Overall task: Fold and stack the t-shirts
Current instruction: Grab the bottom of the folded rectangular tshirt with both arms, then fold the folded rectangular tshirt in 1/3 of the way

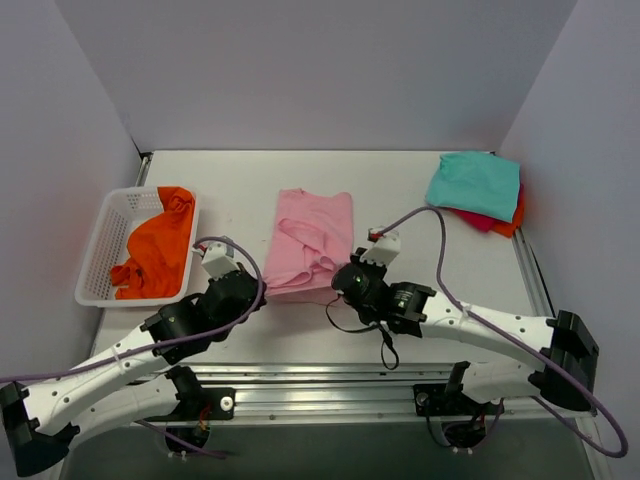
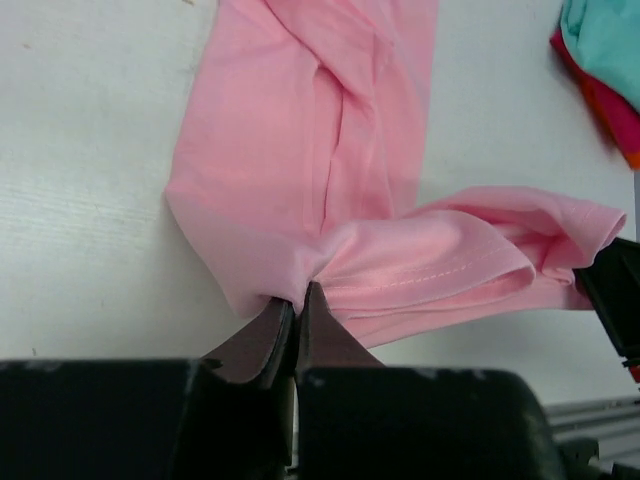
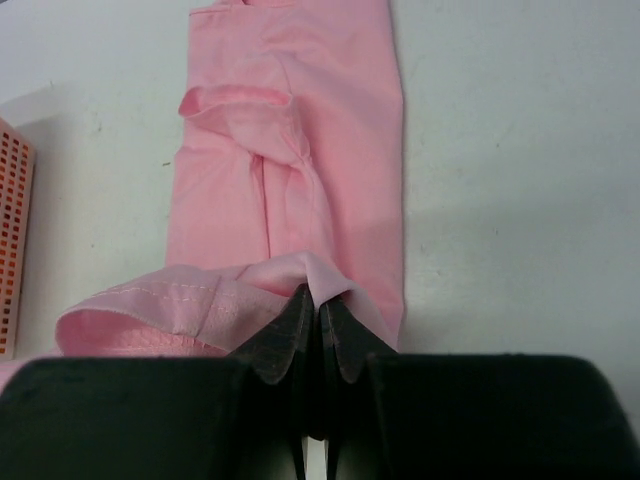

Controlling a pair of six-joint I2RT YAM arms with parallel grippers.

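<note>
Top external view: the white mesh basket (image 1: 103,245) stood at the left side of the table (image 1: 430,270). It held one bright orange t-shirt (image 1: 158,248), bunched up and filling its right half. No other container was in view.

The teal t-shirt (image 1: 475,183) lay folded at the far right corner of the table. It rested on the red t-shirt (image 1: 482,222), of which only an edge showed. The pink t-shirt (image 1: 312,235) lay at the middle of the table, between the basket and that pile, folded into a long strip running away from my bases.

Both my arms reached forward and inward, well above the table, and met at the near end of the pink strip. My left gripper (image 2: 297,300) was at its near left corner, my right gripper (image 3: 318,300) at its near right corner.

In the left wrist view, my fingers were pressed together with a gathered fold of pink cloth pinched between the tips. In the right wrist view, my fingers were likewise closed tight on the pink hem. Between the two grips the near hem was bunched and raised off the table.
</note>
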